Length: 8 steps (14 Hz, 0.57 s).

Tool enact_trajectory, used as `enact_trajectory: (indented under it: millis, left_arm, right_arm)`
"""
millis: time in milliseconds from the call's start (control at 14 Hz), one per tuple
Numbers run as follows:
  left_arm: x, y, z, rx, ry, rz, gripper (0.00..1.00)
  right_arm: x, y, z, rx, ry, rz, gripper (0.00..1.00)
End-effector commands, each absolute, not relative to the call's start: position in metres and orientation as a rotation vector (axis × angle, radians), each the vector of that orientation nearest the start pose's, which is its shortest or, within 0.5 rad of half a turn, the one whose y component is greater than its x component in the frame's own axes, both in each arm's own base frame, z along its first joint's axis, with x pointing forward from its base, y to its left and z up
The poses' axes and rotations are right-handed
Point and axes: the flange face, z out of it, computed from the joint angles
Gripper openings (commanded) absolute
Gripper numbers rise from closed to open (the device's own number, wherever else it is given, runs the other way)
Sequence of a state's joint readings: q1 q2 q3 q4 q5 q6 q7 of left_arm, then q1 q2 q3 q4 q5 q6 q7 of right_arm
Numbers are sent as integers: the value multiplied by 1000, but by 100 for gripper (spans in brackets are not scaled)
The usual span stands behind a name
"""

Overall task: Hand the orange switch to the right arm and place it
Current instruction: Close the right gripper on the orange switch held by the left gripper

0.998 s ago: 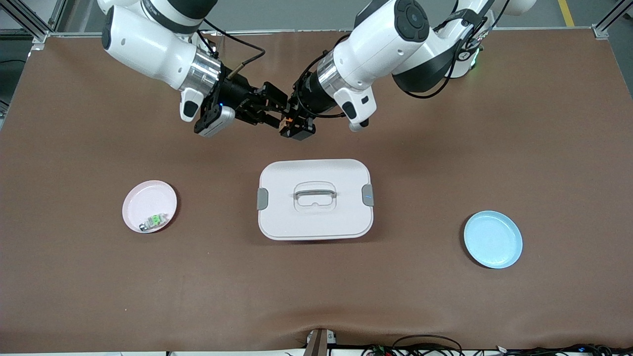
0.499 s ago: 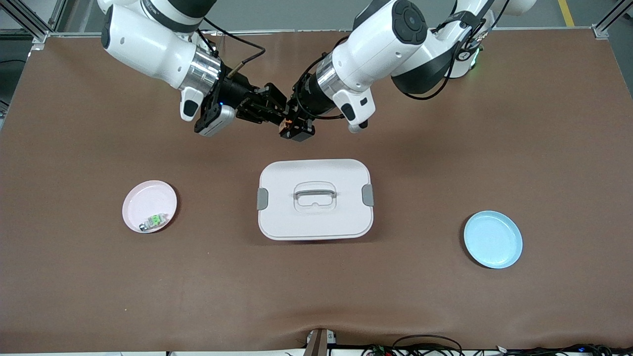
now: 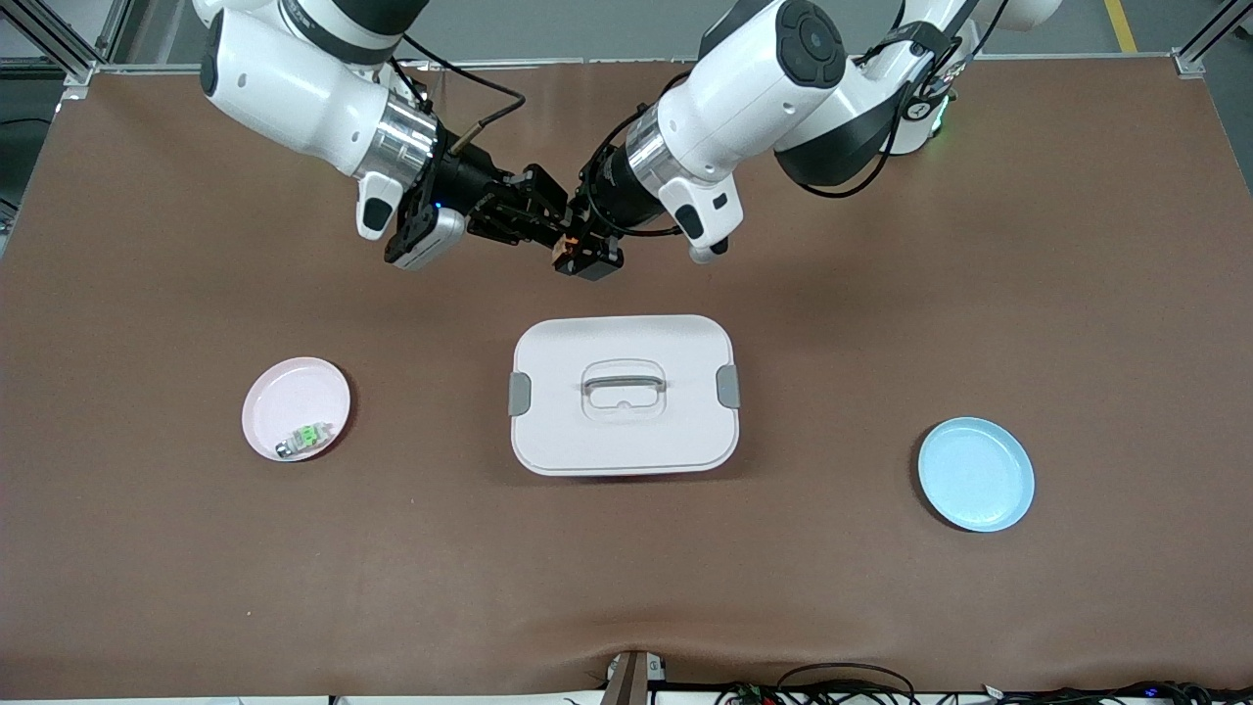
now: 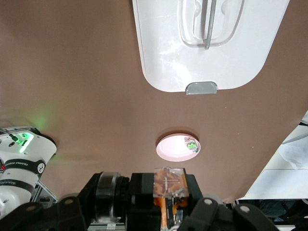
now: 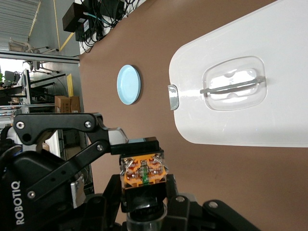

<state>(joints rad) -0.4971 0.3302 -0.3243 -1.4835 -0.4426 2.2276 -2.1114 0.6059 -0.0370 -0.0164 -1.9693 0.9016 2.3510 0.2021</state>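
Note:
The orange switch [image 3: 565, 245], a tiny clear part with orange inside, hangs in the air between both grippers, over bare table on the robots' side of the white box. My left gripper [image 3: 580, 253] is open at its orange end. My right gripper [image 3: 541, 223] is shut around its clear and orange body. In the left wrist view the switch [image 4: 168, 185] lies across my left gripper [image 4: 169, 211]. In the right wrist view the switch [image 5: 143, 172] stands in my right gripper [image 5: 144, 198], with a left finger [image 5: 137, 143] on its end.
A white lidded box [image 3: 548, 431] with a handle sits mid-table. A pink plate [image 3: 289, 387] holding a small green-and-white part [image 3: 308, 436] lies toward the right arm's end. An empty blue plate [image 3: 976, 475] lies toward the left arm's end.
My right gripper moved in toward the left gripper and closed its fingers around the switch. Over the last half second my left gripper opened slightly.

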Motion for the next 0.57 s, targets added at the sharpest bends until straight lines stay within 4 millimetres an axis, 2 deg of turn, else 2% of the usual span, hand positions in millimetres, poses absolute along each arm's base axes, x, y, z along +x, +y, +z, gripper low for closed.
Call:
enact_trajectory:
  millis: [0,499]
  left_arm:
    - [490,-490,566,-2554,-2465,804,100]
    - [497,-484,565,-2562,-2469,788,100]
  right_arm:
    - [477,337,530,-2289,126,-77,0]
    - [480,331,523,-2307,66,-96,0]
